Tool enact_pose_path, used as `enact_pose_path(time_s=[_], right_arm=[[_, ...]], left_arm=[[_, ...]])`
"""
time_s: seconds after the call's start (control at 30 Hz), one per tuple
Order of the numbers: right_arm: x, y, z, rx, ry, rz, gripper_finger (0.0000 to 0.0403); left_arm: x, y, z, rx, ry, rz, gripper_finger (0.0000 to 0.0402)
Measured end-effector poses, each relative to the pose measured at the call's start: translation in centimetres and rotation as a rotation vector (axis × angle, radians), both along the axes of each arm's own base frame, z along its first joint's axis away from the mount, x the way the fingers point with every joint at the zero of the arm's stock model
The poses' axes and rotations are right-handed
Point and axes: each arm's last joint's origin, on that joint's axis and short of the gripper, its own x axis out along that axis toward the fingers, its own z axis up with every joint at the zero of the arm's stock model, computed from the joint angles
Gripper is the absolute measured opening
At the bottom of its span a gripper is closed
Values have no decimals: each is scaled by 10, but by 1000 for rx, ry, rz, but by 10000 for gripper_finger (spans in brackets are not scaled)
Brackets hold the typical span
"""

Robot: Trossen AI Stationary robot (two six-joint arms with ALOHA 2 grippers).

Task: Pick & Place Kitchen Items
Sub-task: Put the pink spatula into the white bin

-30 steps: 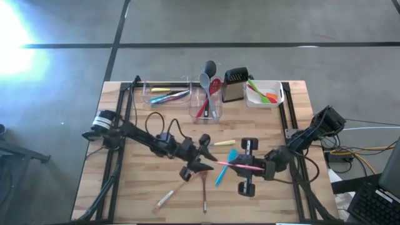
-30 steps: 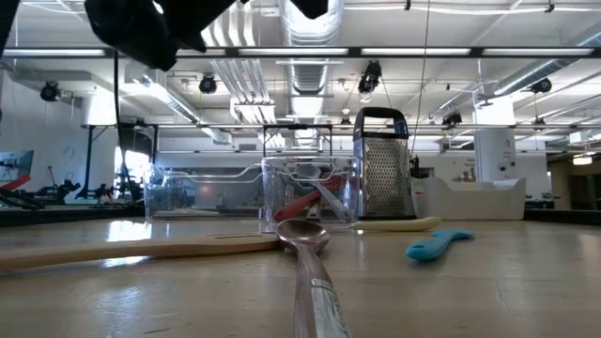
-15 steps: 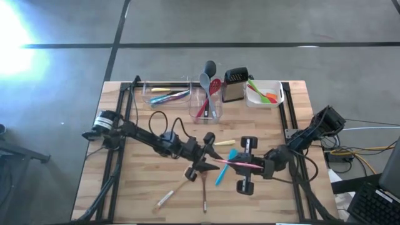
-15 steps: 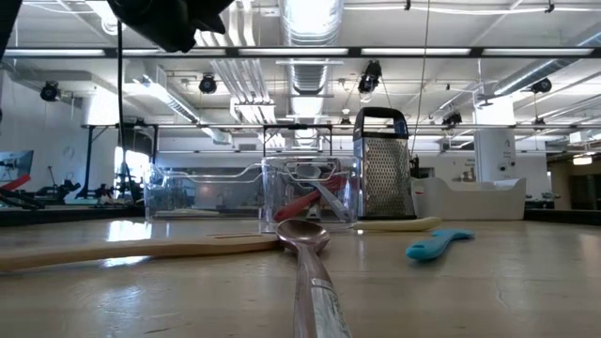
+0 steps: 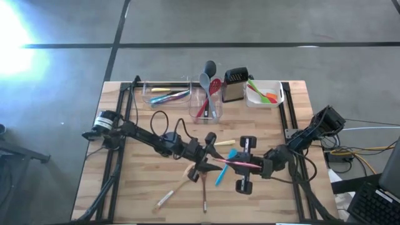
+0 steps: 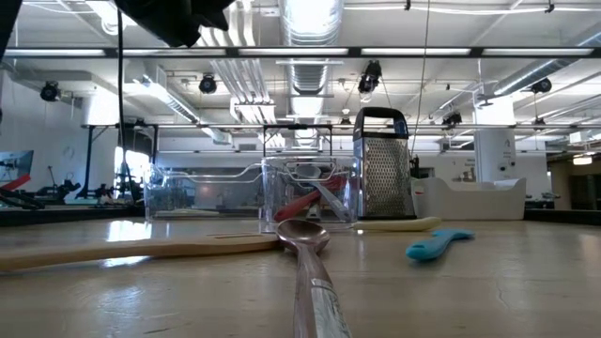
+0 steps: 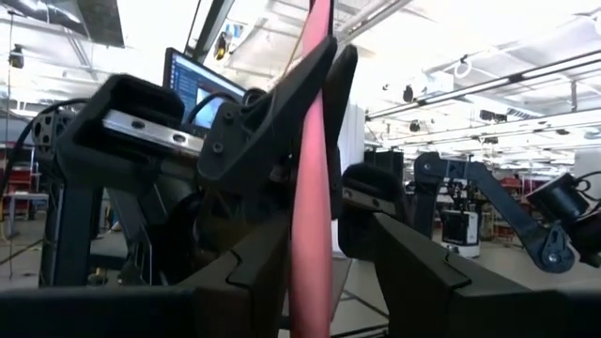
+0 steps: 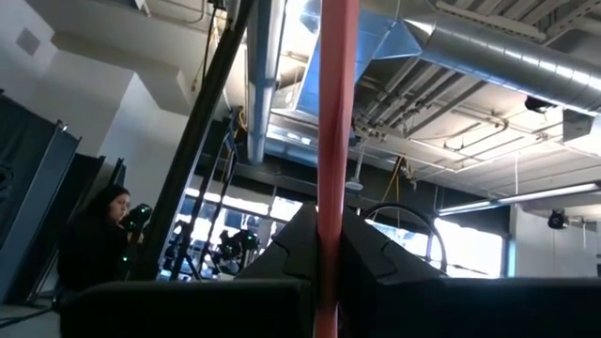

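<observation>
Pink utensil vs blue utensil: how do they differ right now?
The pink utensil is off the table, spanning between the left gripper and the right gripper; the blue utensil lies flat on the table. In the high view, pink runs roughly sideways, while blue lies diagonally beneath it. Both are slim and long.

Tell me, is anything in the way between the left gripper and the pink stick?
No, nothing is. The pink utensil is held in the air by the right gripper, and the left gripper is already at its other end, with its fingers either side of the handle.
</observation>
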Motion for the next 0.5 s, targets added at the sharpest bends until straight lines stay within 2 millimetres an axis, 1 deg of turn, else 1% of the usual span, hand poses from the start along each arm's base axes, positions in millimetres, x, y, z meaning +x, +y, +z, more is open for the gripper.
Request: enact_pose_path(time_s=[0.33,0.43,0.5], right_arm=[[1,1,-2,4,19,12,11],[1,1,-2,3,20,12,11],[1,1,-2,4,19,12,11]], left_arm=[[0,1,1,-3,-8,27,149],[1,2,1,-4,-7,28,128],[1,2,1,-5,-2,28,102]])
